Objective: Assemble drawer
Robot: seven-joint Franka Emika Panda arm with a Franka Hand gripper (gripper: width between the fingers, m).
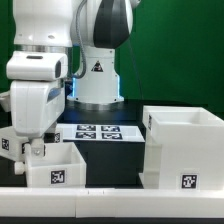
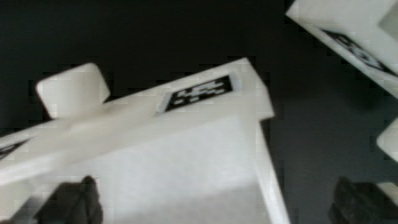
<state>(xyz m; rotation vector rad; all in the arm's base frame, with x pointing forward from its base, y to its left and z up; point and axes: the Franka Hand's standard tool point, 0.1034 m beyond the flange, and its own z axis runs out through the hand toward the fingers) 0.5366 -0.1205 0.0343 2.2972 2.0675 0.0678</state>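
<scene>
Marker board (image 1: 97, 131) lies flat near the far edge of my black table (image 1: 113, 162). Green curtain (image 1: 185, 50) behind.

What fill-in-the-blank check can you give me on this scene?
1. The gripper is ___, with its fingers wide apart.
2. The casing stands on the exterior view's ___.
3. In the wrist view, a rounded ___ sticks out from the tray.
Missing words: open; right; knob.
</scene>
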